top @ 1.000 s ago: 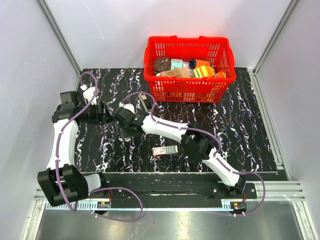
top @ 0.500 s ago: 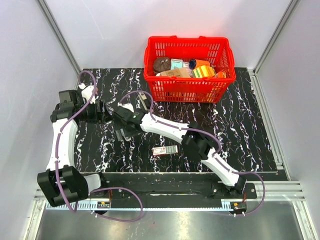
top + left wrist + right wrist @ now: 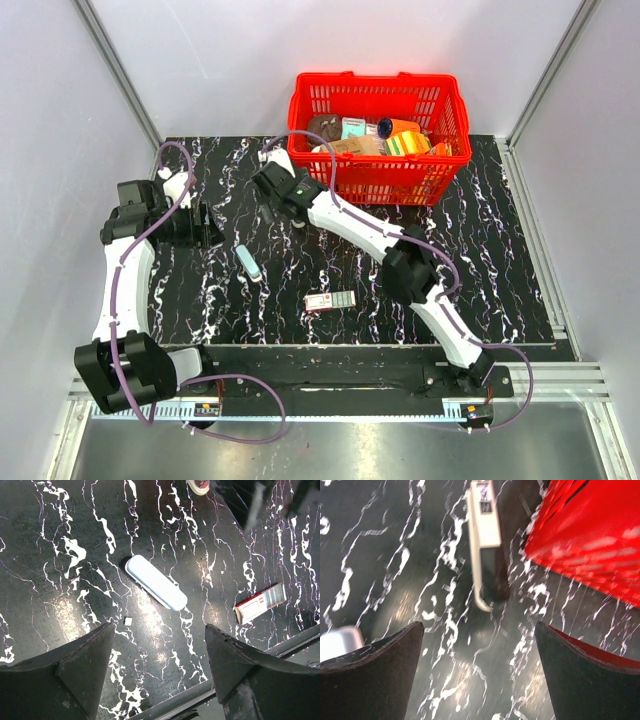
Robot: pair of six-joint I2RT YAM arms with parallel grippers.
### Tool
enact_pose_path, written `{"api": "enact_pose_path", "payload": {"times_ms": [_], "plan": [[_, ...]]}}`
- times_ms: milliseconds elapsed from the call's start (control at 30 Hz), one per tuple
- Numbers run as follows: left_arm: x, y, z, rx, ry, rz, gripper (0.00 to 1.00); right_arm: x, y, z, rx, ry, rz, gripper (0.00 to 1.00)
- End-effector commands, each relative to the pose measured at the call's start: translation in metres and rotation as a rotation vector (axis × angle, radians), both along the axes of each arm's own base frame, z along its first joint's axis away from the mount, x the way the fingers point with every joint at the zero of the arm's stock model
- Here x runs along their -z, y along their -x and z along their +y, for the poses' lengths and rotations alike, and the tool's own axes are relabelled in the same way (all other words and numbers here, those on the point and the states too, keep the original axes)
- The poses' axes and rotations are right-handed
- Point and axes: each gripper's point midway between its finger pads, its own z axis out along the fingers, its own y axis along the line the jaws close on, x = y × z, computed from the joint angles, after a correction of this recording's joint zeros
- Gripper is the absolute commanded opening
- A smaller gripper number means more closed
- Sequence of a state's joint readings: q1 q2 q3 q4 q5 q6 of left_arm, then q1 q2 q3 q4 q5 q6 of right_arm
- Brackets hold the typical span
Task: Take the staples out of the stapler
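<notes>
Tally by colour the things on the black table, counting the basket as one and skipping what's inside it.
Pale blue: 1, the stapler
Red and white: 1, the small box
Red: 1, the basket
White and black: 1, the device beside the basket
Total: 4

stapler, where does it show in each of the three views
Top external: the stapler lies left of centre.
Left wrist: the stapler is mid-frame, lying diagonally.
Right wrist: maybe the pale blur at the lower left edge; cannot tell.
Shared landmark: the red-and-white box, to the stapler's lower right in the top and left wrist views.
</notes>
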State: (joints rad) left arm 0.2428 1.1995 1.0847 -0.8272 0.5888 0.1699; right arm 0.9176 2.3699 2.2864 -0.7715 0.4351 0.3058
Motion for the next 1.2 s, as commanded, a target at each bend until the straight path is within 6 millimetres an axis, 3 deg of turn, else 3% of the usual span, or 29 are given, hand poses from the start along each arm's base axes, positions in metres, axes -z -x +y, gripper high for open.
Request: {"api": "enact_pose_path", "payload": {"times_ms": [0,200,433,667,933,1167], "plan": [[-0.021,-0.005,0.007,0.005,-0.044,-0.057,0.78,-0.014,-0.047,0.007,0.007,0.054,-0.217,0.97],[-0.021,-0.004,0.006,0.01,-0.042,-0.058,0.77,0.0,-0.076,0.007,0.012,0.019,-0.246,0.89],[-0.016,-0.006,0.011,-0.002,-0.066,-0.046,0.76,0.024,-0.087,0.012,0.006,-0.012,-0.236,0.79],[-0.014,-0.01,0.016,-0.031,-0.081,-0.044,0.75,0.047,-0.087,0.019,-0.005,-0.034,-0.219,0.66],[-0.014,-0.01,0.019,-0.039,-0.1,-0.054,0.74,0.066,-0.084,0.014,0.013,-0.022,-0.197,0.51],[-0.013,-0.002,0.014,-0.006,-0.104,-0.072,0.74,0.064,-0.074,0.011,0.023,-0.068,-0.189,0.38]]}}
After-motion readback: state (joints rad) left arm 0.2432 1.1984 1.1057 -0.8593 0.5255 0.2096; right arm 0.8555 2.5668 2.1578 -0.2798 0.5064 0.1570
